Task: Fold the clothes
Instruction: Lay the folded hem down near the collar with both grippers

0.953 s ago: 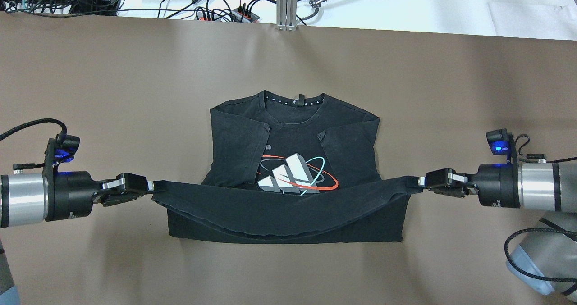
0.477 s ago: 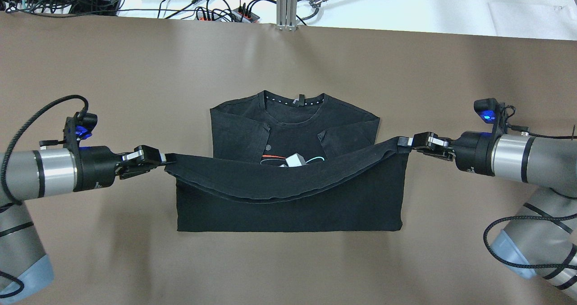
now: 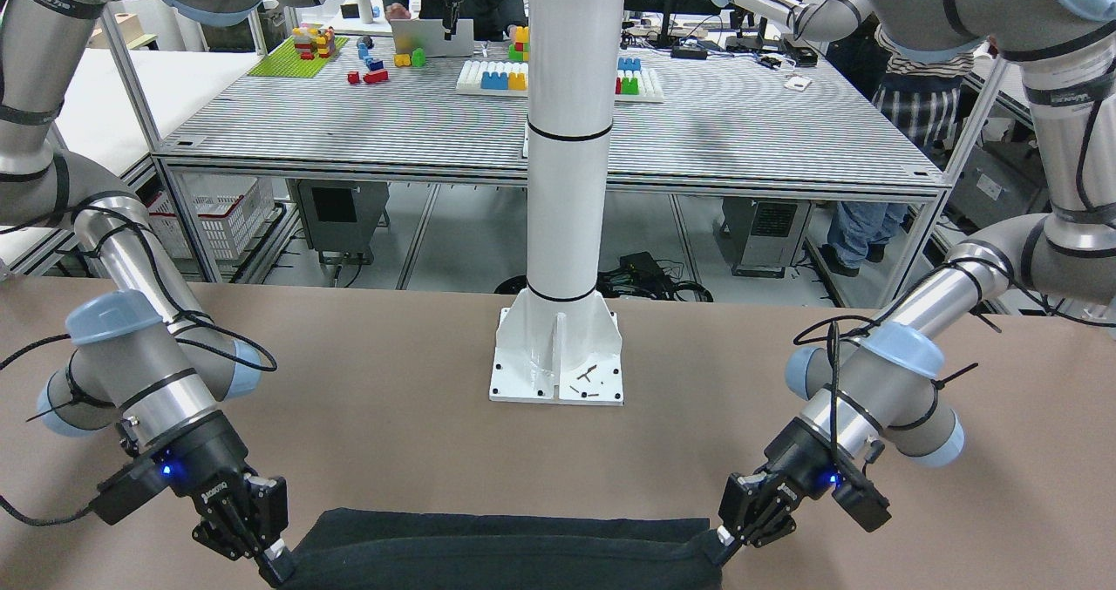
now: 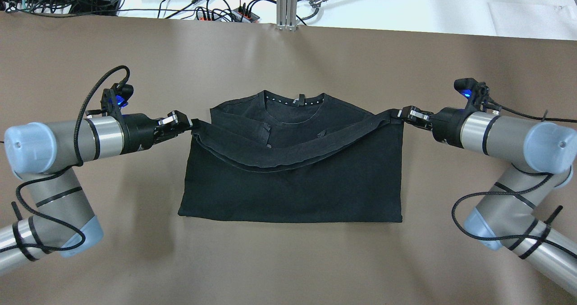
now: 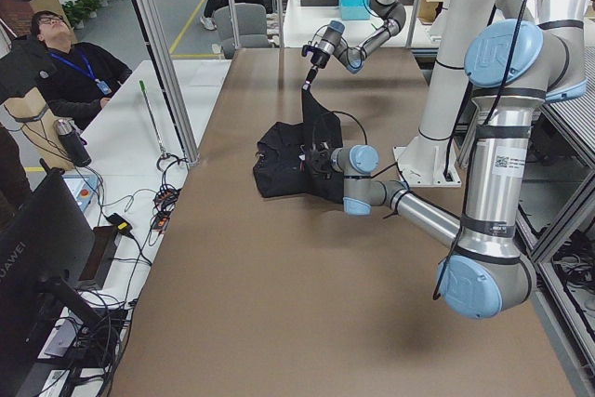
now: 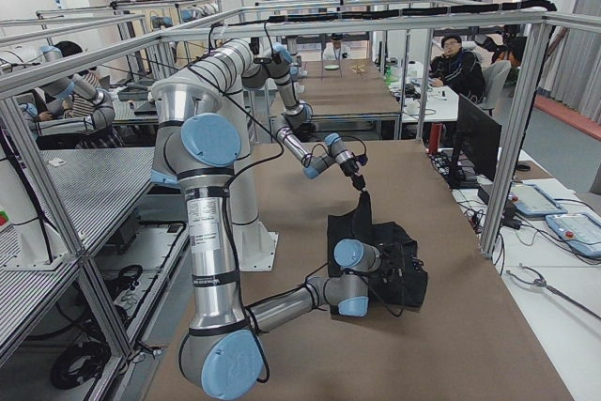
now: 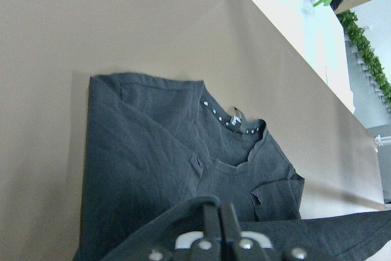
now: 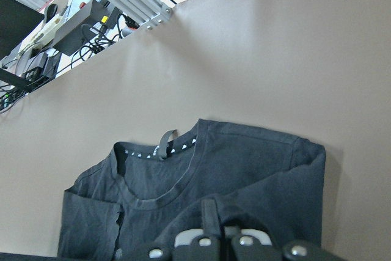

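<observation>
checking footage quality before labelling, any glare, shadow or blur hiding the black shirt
Overhead exterior: even light, soft arm shadows on the brown table, no glare; the black knit shirt reads dark on dark, its folds faint. Left wrist-mounted: shirt washed out to grey, far white bench blown out. Exterior front-facing: moiré rings on the ribbed grey table.

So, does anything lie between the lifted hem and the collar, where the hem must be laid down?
Nothing visible does. The left gripper and right gripper hold the hem by its corners; ahead of it lie only the shirt's own folded-in sleeves and collar, flat on the table.
</observation>
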Available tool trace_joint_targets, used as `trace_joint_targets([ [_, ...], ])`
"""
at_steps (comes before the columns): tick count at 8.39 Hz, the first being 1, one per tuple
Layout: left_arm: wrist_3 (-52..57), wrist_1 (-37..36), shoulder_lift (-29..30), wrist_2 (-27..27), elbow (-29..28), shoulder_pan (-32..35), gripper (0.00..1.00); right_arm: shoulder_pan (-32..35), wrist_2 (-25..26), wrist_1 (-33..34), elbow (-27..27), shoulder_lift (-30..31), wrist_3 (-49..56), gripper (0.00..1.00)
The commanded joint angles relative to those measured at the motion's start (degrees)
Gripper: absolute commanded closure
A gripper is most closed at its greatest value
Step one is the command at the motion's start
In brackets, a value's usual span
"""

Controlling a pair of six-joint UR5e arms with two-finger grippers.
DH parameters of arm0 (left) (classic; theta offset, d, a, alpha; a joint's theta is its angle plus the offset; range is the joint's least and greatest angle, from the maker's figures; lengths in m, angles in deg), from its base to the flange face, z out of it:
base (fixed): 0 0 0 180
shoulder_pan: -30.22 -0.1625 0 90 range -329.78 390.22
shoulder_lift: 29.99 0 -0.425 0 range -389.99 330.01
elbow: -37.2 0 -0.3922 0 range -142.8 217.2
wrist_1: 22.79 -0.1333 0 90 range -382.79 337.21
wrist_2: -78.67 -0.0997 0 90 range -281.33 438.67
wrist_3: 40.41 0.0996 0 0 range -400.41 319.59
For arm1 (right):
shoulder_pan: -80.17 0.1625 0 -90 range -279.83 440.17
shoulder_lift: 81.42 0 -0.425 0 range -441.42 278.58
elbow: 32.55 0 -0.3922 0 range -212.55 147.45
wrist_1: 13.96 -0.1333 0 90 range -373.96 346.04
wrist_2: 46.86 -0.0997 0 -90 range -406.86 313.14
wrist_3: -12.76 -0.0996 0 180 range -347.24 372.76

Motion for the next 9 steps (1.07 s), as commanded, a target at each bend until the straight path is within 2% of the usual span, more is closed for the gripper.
trace_joint_targets([
  [1, 1.44, 0.34, 5.2, 0.0, -9.89, 3.74, 1.0, 0.08, 4.66, 0.0, 10.14, -5.12, 1.24, 1.0],
  [2, 3.54, 0.34, 5.2, 0.0, -11.93, 5.05, 1.0, 0.17, 7.11, 0.0, 12.08, -5.12, 1.24, 1.0],
  [4, 5.58, 0.16, 5.38, 0.44, -15.79, 7.34, 1.0, 1.92, 7.75, 0.09, 14.98, -5.29, 3.69, 1.0],
  [9, 5.24, -1.41, 8.36, 0.44, -16.08, 7.35, 1.0, 2.72, 7.32, 0.17, 14.74, -8.02, 2.83, 1.0],
])
